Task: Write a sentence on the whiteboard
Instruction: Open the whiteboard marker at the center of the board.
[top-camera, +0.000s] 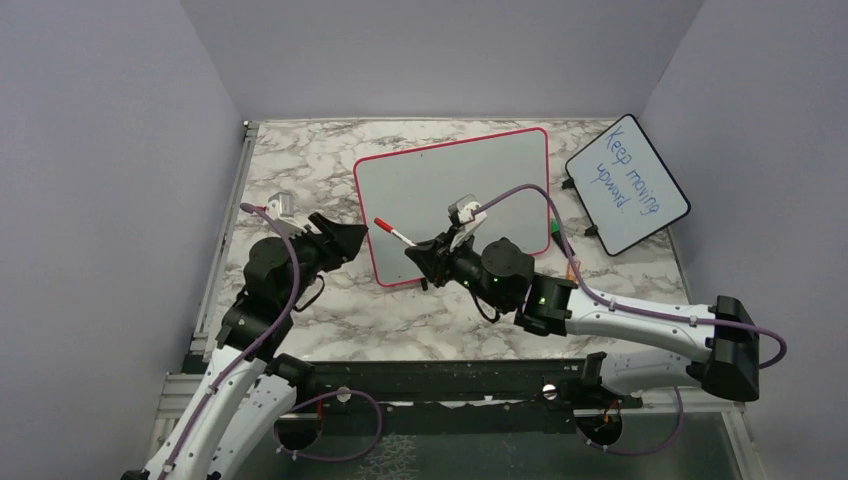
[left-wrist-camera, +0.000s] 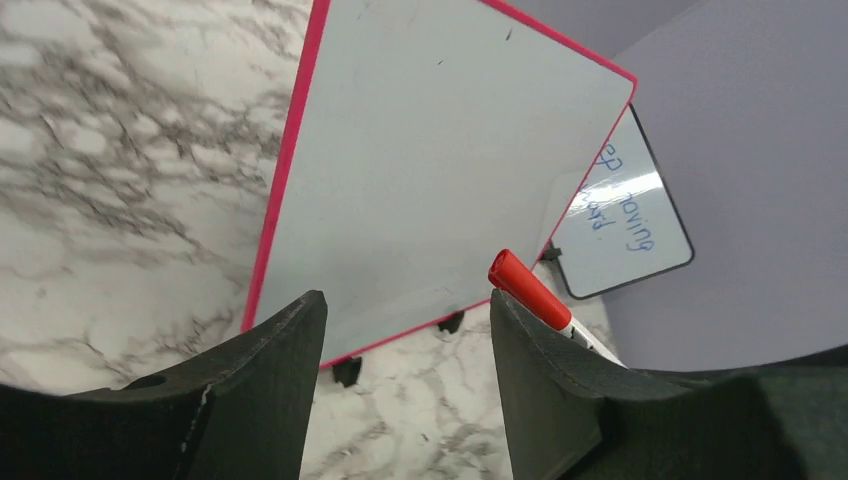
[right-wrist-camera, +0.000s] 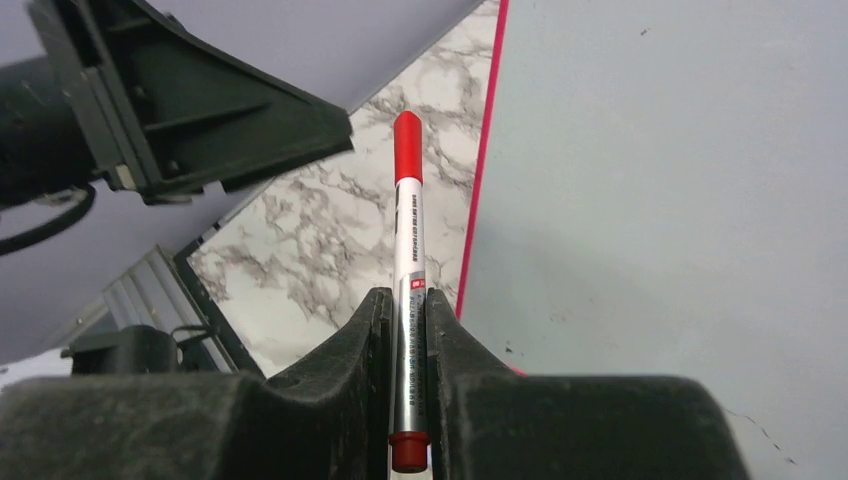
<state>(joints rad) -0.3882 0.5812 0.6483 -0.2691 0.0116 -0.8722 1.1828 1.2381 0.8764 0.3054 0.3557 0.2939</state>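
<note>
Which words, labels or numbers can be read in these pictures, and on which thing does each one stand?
"Keep moving upward": blue handwriting on the black-framed board.
Marker: there is fine print along its barrel, too small to read.
Red-framed whiteboard: no writing can be seen on it.

The white-and-grey marbled desk (top-camera: 330, 330) carries the whiteboard (top-camera: 420, 190), red-pink framed and standing on small black feet, set slightly askew near the middle, and near it toward the far right a smaller black-framed board (top-camera: 627, 185) bearing blue handwriting, "Keep moving upward".
</note>
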